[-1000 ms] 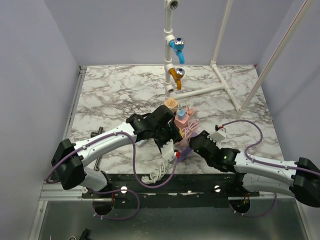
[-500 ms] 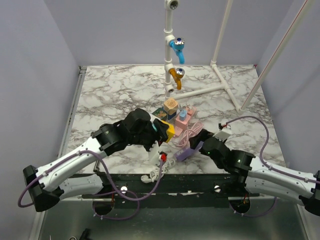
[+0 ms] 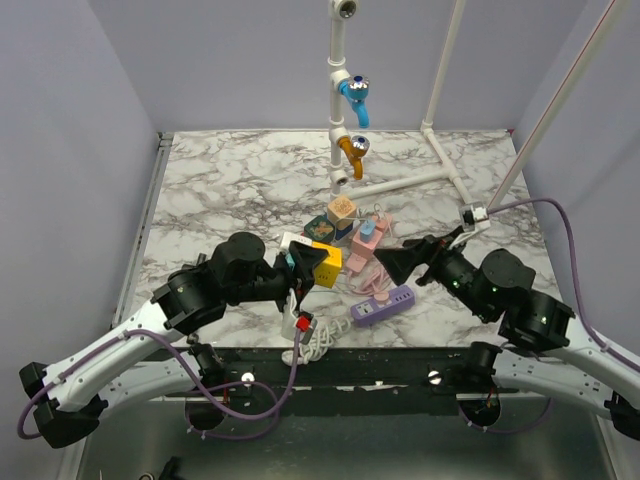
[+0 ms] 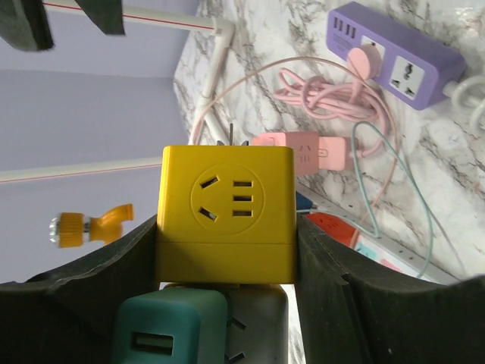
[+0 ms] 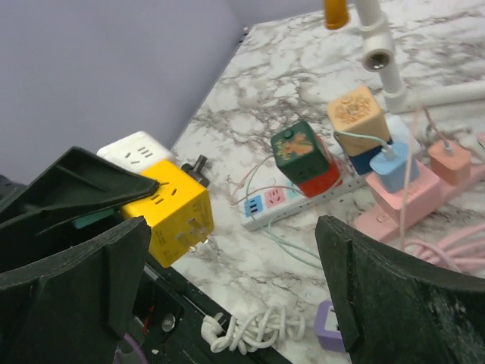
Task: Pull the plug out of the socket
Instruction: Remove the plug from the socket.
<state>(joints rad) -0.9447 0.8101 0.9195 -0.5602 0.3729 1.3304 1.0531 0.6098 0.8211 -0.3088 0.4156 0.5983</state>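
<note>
The plug is a yellow cube adapter point(image 3: 328, 262) point(image 4: 226, 216) point(image 5: 170, 216). My left gripper point(image 3: 312, 266) point(image 4: 226, 250) is shut on it, one black finger on each side. It hangs above the table with its metal prongs point(image 5: 189, 227) bare in the air. The socket, a purple power strip point(image 3: 383, 305) point(image 4: 394, 53), lies flat on the marble to its right with a pink plug point(image 4: 365, 57) in it. My right gripper point(image 3: 392, 262) point(image 5: 235, 280) is open and empty, raised above and behind the strip.
A white strip with a green-and-red cube point(image 5: 303, 155), a pink strip point(image 5: 409, 205) with chargers, a wooden block point(image 3: 342, 210) and tangled pink cable point(image 4: 318, 87) crowd the middle. A coiled white cable point(image 3: 312, 345) lies at the front edge. White pipes with taps point(image 3: 350, 150) stand behind.
My right gripper let go of the purple strip, opened wide and rose almost straight up. My left arm pulled back left with the yellow plug, now free of the strip.
</note>
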